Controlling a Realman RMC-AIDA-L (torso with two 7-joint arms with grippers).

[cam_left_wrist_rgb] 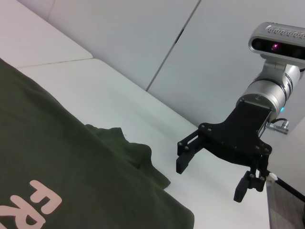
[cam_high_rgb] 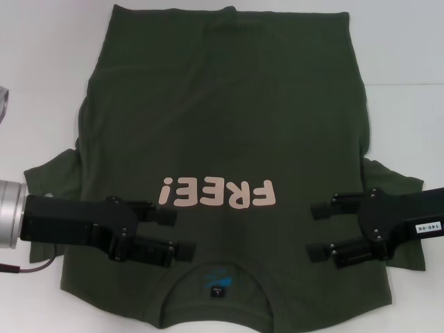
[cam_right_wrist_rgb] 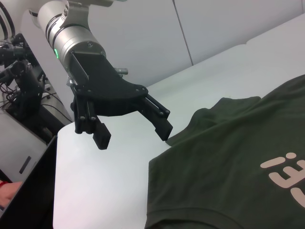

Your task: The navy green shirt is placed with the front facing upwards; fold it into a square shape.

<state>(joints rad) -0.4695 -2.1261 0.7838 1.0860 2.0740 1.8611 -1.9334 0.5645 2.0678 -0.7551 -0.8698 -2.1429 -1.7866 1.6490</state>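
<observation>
Navy green shirt (cam_high_rgb: 222,139) flat, left tool (cam_high_rgb: 177,232) and right tool (cam_high_rgb: 313,232) spread above shoulders.

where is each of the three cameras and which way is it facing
Head view: above, looking down on the navy green shirt on the table; shows left gripper and right gripper, jaws open.
Left wrist view: low, looking across the shirt at the right gripper.
Right wrist view: low, looking across at the left gripper.
Shared: pink lettering.
</observation>
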